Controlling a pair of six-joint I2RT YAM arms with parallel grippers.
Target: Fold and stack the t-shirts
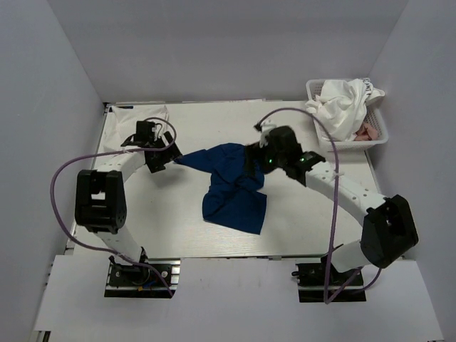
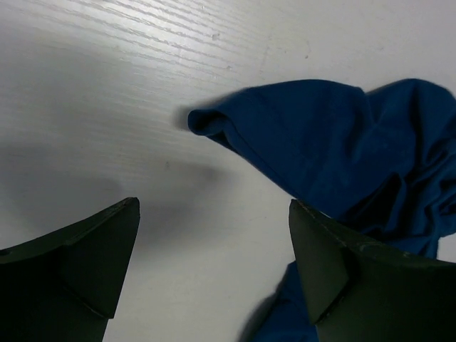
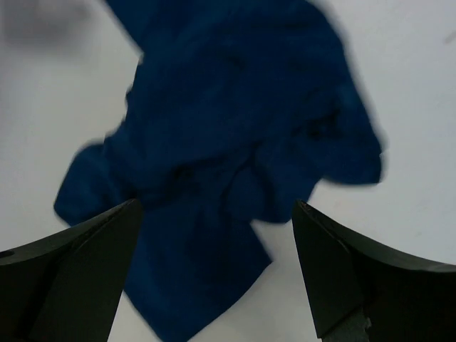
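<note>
One navy tee (image 1: 235,189) lies crumpled mid-table (image 1: 178,235), bunched and overlapped on itself, with one sleeve (image 2: 206,121) stretched out toward the left arm. We see no print, so we judge it to be face down or folded under. We expect it to be light, limp and non-slippery: it should drape and sag from any pinch point, drag on the tabletop, and hold no shape, so a single grip would only bundle it further. In our judgement the better holds are two well-spaced points on an edge, such as the sleeve hem on the left and the shoulder or hem on the right. The left gripper (image 2: 214,205) stands wide open with nothing between its fingers, just short of the sleeve tip. The right gripper (image 3: 215,204) is also spread wide and empty, above the shirt's bunched middle; that view is blurred. Counts: one navy tee on the table; one basket (image 1: 381,135) at the far right holding a heap of white tees (image 1: 342,103), number not tellable; one pink tee (image 1: 368,131) beneath them; and one pale cloth (image 1: 139,117) at the far-left corner, kind uncertain.
</note>
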